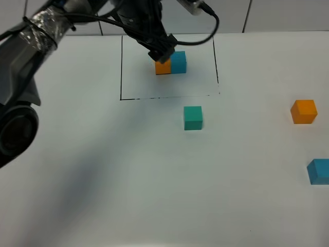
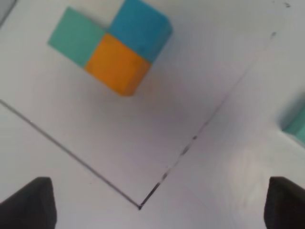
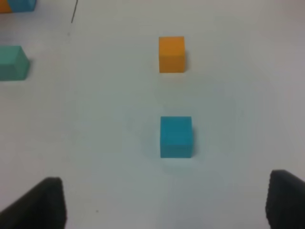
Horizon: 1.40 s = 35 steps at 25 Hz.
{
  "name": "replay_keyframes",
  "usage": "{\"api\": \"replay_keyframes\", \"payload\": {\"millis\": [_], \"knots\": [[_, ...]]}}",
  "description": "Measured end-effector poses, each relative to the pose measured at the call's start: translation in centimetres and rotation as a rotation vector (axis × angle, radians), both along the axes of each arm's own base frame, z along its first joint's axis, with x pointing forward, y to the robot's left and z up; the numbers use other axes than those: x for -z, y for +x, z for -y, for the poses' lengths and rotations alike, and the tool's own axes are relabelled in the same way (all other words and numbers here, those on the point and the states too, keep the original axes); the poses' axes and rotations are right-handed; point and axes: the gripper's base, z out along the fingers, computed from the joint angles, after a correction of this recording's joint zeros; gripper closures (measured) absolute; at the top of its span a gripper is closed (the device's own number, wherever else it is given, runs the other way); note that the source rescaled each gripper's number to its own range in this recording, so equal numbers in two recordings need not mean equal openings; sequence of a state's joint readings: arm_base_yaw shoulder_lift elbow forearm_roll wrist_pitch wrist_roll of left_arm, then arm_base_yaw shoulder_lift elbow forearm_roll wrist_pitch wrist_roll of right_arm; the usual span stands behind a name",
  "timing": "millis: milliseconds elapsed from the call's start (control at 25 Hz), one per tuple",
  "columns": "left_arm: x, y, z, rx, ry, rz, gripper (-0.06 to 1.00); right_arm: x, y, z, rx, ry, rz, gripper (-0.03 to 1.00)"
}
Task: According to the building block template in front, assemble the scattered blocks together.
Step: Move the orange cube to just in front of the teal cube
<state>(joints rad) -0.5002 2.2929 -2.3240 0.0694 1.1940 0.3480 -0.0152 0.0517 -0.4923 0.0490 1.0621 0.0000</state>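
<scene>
Template (image 1: 177, 63) of three joined cubes sits at 12 o'clock on the white table (image 1: 103, 195), inside a black frame (image 1: 121, 67). The left gripper (image 2: 157, 202) hangs over the template, spread wide, holding nothing. The green cube (image 1: 193, 117) lies at 5 o'clock from the template. The orange cube (image 1: 303, 111) is at 3 o'clock on the table, the blue cube (image 1: 318, 171) at 4 o'clock. The right gripper (image 3: 164, 200) is spread wide too, empty.

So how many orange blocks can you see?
2. The framed orange block is inside the black rectangle, partly under the arm. The loose orange block stands alone at the right.
</scene>
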Motion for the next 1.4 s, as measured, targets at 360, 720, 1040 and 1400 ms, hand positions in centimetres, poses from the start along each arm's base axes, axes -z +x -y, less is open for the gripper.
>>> {"api": "replay_keyframes", "payload": {"millis": [360, 720, 1040, 1400], "knots": [[-2.7, -0.2, -9.7, -0.259, -0.027, -0.043, 0.02, 0.0, 0.0, 0.0, 0.000, 0.000, 0.000, 0.25], [-3.2, -6.2, -19.9, -0.503, -0.070, -0.126, 0.03, 0.0, 0.0, 0.0, 0.000, 0.000, 0.000, 0.25], [-6.6, -15.0, -22.0, -0.616, -0.150, 0.004, 0.04, 0.0, 0.0, 0.0, 0.000, 0.000, 0.000, 0.25], [-10.2, -24.9, -23.1, -0.726, -0.218, 0.227, 0.06, 0.0, 0.0, 0.0, 0.000, 0.000, 0.000, 0.25]]}}
